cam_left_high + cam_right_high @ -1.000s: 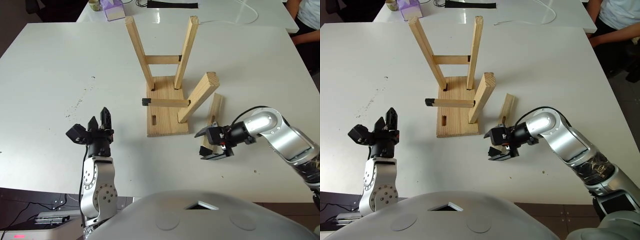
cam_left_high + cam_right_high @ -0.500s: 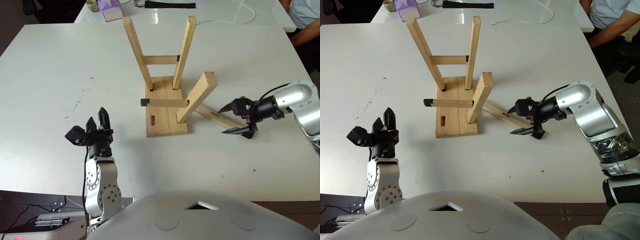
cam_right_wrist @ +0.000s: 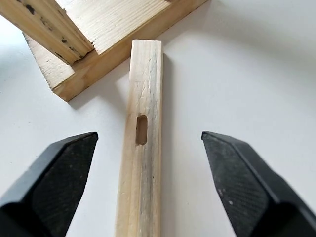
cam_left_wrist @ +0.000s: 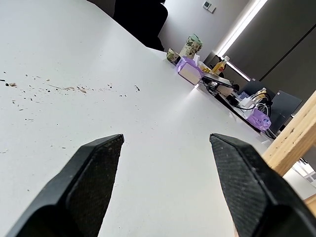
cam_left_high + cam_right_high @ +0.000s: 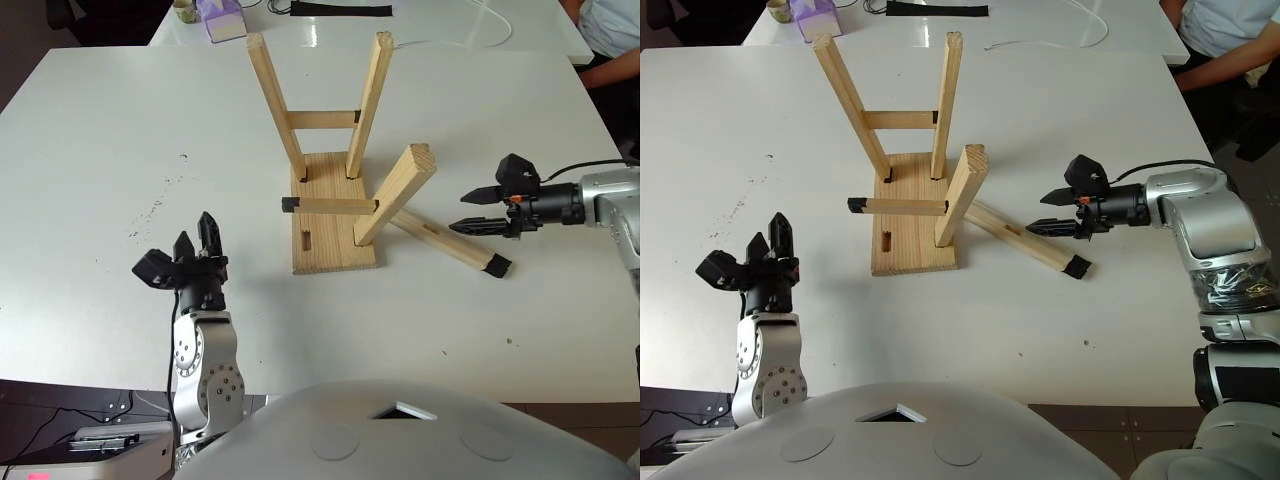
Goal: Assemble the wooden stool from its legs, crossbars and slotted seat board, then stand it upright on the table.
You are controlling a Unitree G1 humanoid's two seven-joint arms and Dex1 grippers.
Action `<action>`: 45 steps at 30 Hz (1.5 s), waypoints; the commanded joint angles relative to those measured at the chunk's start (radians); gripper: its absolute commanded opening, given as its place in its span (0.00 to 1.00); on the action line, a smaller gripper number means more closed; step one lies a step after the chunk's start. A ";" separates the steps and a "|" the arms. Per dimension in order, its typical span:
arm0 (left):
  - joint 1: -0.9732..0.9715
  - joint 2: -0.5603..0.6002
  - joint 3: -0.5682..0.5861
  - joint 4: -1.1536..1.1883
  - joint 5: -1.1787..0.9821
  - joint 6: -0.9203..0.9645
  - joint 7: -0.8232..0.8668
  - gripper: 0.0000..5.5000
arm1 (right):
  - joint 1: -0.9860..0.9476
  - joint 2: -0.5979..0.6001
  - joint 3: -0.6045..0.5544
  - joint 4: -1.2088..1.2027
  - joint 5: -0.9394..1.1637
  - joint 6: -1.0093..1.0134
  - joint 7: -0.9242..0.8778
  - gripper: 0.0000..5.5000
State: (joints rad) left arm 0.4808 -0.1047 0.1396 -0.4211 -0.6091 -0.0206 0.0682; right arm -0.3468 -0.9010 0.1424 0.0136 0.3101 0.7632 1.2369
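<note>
The slotted seat board [image 5: 333, 245] lies flat mid-table. Two legs [image 5: 275, 102] stand up from its far end, joined by a crossbar [image 5: 323, 119]. A third leg [image 5: 397, 194] leans up from the near right corner, holding a second crossbar [image 5: 330, 205] with a dark tip. The loose fourth leg [image 5: 445, 239] lies flat on the table right of the board, dark cap toward the front; its slot [image 3: 141, 130] faces up. My right gripper [image 5: 478, 209] hovers open just above that leg, apart from it. My left gripper [image 5: 185, 262] stands open at the near left, empty.
A purple box [image 5: 223, 17] and a cup [image 5: 186, 10] stand at the far edge, beside a dark strip [image 5: 342, 11] and a white cable [image 5: 490, 25]. Dark specks [image 5: 152, 208] dot the table's left side. A person's arm [image 5: 1230, 65] rests at the far right.
My right gripper swung from the near side out to the right and let go of the loose leg, which now lies angled against the board. The left arm stayed put.
</note>
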 commanded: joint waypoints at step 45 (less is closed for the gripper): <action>-0.964 0.429 0.121 0.007 -0.659 0.534 -0.116 0.59 | -0.389 0.570 -0.596 -0.147 0.902 0.116 -0.708 0.38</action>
State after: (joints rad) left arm -0.3086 0.2808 0.2990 -0.4682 -1.1332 0.4021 0.0015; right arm -0.7075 -0.3203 -0.5024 0.0035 1.1213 0.8291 0.4866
